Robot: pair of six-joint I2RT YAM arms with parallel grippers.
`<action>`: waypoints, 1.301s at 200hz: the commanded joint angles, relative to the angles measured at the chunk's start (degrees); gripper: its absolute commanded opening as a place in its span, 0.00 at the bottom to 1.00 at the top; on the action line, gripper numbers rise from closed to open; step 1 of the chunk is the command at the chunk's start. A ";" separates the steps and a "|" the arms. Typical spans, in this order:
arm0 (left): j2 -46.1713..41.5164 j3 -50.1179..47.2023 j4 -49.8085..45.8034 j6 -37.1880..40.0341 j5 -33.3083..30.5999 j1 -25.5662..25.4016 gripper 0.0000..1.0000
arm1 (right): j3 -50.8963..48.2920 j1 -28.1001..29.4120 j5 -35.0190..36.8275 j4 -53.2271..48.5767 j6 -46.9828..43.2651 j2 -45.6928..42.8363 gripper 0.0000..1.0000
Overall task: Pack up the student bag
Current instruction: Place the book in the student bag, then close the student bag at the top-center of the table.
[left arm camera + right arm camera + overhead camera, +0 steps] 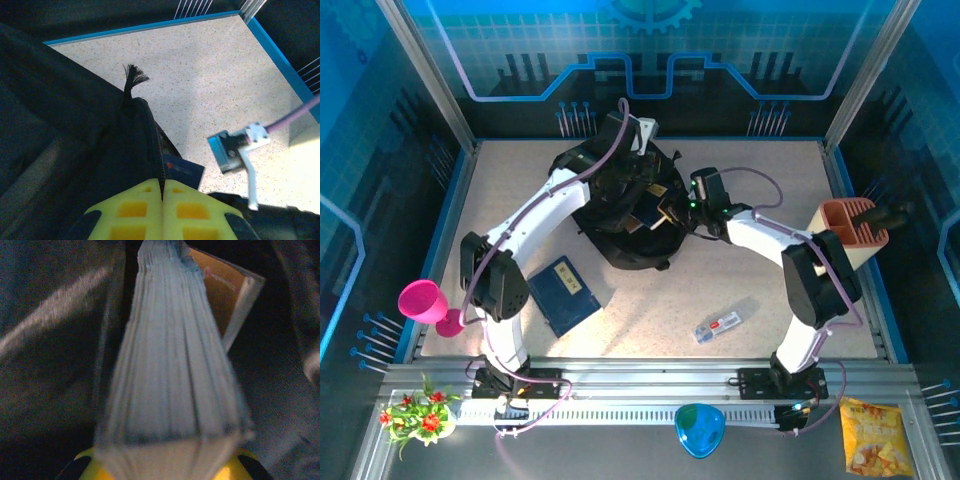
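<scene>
While the left gripper [162, 186] clamps the zipper rim of the student bag [615, 245], at the far middle of the speckled table [750, 270], the right gripper [675, 208] grips a book [170, 365] at the opening. Insertion appears in hand; next, lower it fully, then release. A second book [563, 293] lies nearer, blue walls [620, 60] around.

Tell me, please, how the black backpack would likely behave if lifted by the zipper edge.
The student bag would probably sag and fold rather than hold shape: its soft fabric creases where the left gripper pinches the zipper edge. It likely weighs more than it looks, since books show in its opening. Slipping seems unlikely; the cloth looks matte.
</scene>
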 commanded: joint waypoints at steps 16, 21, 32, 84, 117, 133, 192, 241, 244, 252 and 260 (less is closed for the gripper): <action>-3.64 0.05 4.63 -2.18 2.61 -0.40 0.00 | 6.33 1.19 -4.43 4.51 1.37 8.50 0.13; -3.67 0.10 4.59 -2.31 2.57 -0.39 0.00 | 7.00 1.30 -4.54 4.68 1.35 9.39 0.13; -3.51 0.23 4.56 -2.65 2.57 -0.41 0.00 | 8.09 1.72 -3.60 4.06 1.00 10.87 0.14; -3.23 0.86 4.64 -4.23 2.42 -0.38 0.00 | 13.40 2.39 -1.09 -0.66 0.17 16.61 0.24; -3.14 0.87 4.58 -4.60 2.13 -0.29 0.00 | 16.99 2.47 0.91 -3.97 -2.19 19.40 0.26; -3.08 0.98 4.49 -4.42 1.77 -0.24 0.00 | 17.26 2.37 0.15 -4.66 -3.29 19.40 0.29; -1.84 0.07 4.53 -5.25 1.84 0.89 0.00 | 4.90 1.07 -1.70 -4.71 -9.95 4.25 0.57; -0.43 -3.77 5.52 -7.05 5.13 1.50 0.08 | -10.98 -0.65 5.42 -10.37 -15.59 -16.25 0.72; -0.37 -4.13 5.59 -7.26 5.19 1.51 0.09 | -11.63 -0.89 6.35 -11.17 -15.84 -17.52 0.73; -0.42 -5.37 5.78 -7.99 5.76 1.61 0.15 | -13.39 -1.50 9.24 -12.98 -16.36 -20.94 0.76; -0.43 -6.84 6.19 -8.84 6.51 1.76 0.23 | -14.84 -1.99 11.96 -14.42 -17.28 -24.05 0.78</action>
